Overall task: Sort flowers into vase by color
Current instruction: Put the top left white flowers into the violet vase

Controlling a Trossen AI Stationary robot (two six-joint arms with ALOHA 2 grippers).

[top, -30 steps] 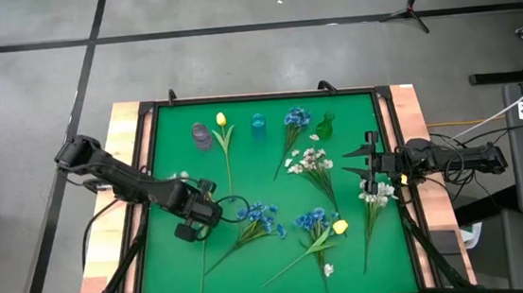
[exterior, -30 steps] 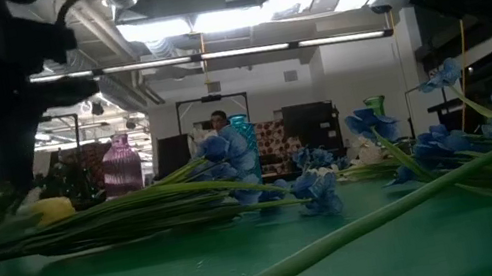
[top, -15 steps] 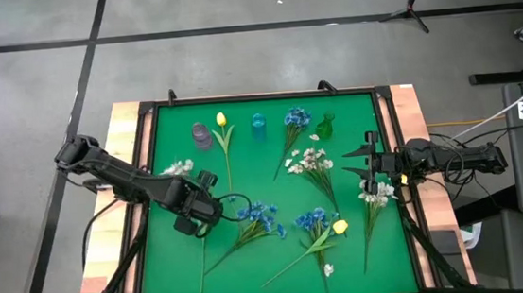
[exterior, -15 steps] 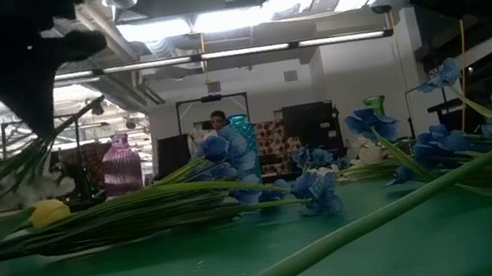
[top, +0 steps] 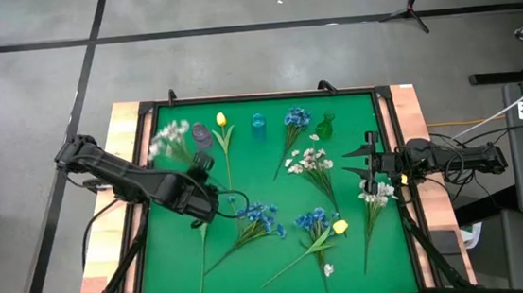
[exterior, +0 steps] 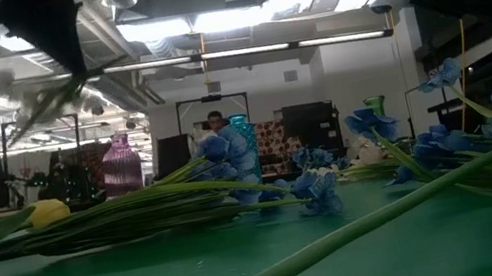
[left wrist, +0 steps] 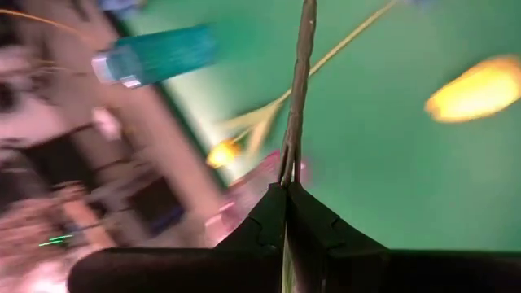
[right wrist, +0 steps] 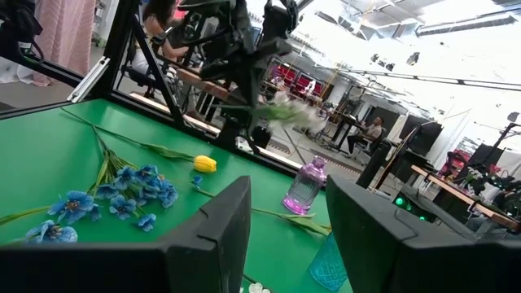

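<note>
The white small-blossom spray on its thin green stalk (top: 172, 138) hangs lifted over the green bench (top: 253, 270), its blossoms at about ten o'clock of the mat, just beside the purple ribbed glass vase (top: 202, 135). My left end effector (top: 201, 201) is clamped tight on the lower stalk, fingers (left wrist: 313, 224) pressed together with the stem running straight out between them.

To do this step well, I judge I should tip the stalk's free end toward a vase mouth and steady the swing first, since the wrist view is smeared and a thin stem whips easily. Which vase takes white, I cannot tell.

The teal vase (top: 258, 123) stands at twelve o'clock and the green vase at about one o'clock. The remaining flowers, among them blue clustered blooms (top: 262, 217) and a yellow tulip-like bud (top: 221, 120), lie flat around the centre.

My right end effector (top: 370, 167) waits at three o'clock, fingers spread, empty.
</note>
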